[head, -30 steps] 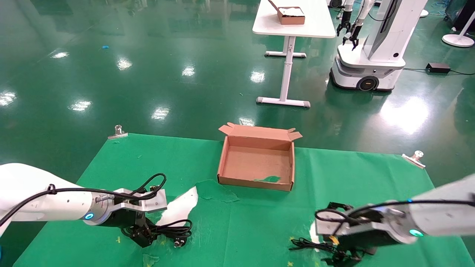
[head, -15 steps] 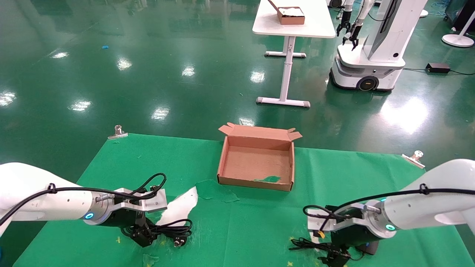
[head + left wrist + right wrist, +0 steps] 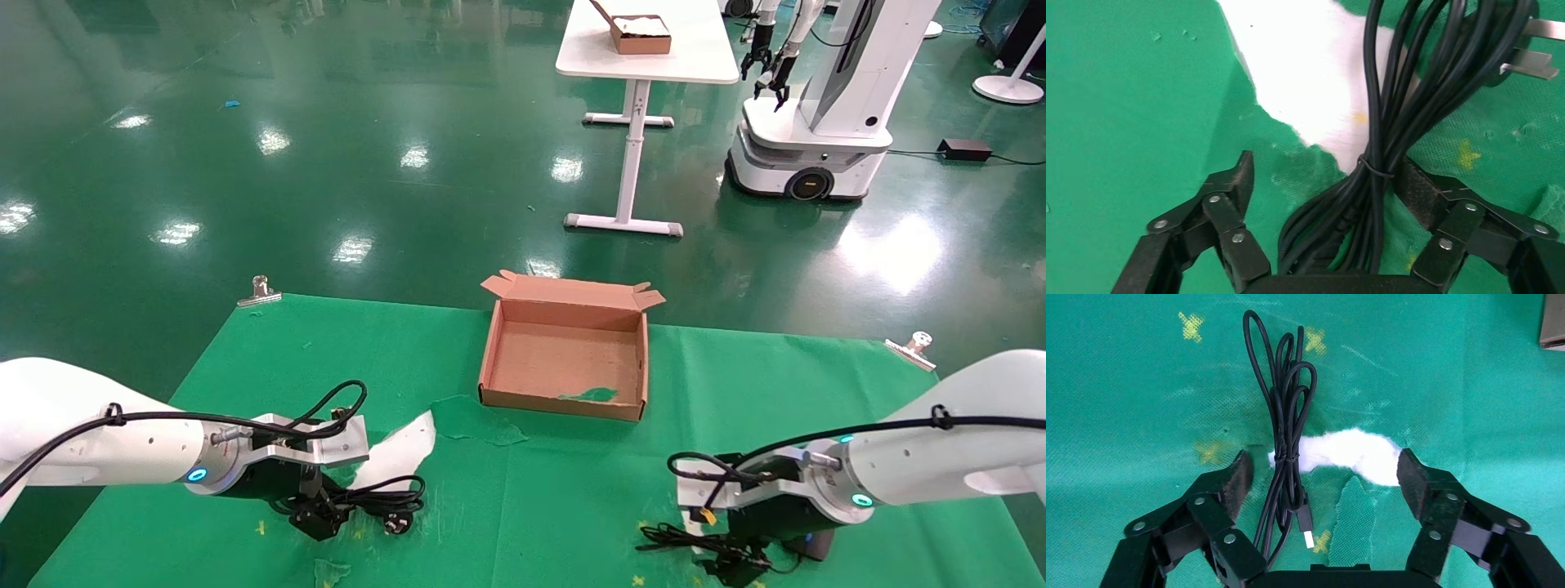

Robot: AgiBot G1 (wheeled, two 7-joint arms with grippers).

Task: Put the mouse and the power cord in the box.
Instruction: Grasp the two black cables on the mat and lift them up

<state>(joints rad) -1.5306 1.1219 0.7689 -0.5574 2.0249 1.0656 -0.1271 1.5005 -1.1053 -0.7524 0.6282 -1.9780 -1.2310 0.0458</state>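
The power cord [image 3: 1389,116] is a tied black bundle with its pronged plug [image 3: 1535,61] lying on the green cloth at the table's front left [image 3: 384,500]. My left gripper [image 3: 1326,174] is open and low over it, the bundle between the fingers and against one pad [image 3: 1413,190]. The mouse's thin wire bundle [image 3: 1286,416] with its USB end [image 3: 1307,530] lies between the fingers of my open right gripper [image 3: 1324,468], close to one finger [image 3: 1237,478]. In the head view the black mouse [image 3: 807,545] shows partly behind that gripper [image 3: 735,565]. The box [image 3: 489,359] stands open at mid-table.
The green cloth is torn, with white table patches [image 3: 396,457] by the left gripper and under the mouse wire [image 3: 1352,453]. Metal clips [image 3: 260,290] hold the cloth's far corners. Beyond the table stand a white desk [image 3: 645,49] and another robot [image 3: 817,122].
My right arm has come down a little, and its gripper still hangs over the mouse wire. The left gripper has barely moved; the cord's plug has shifted slightly.
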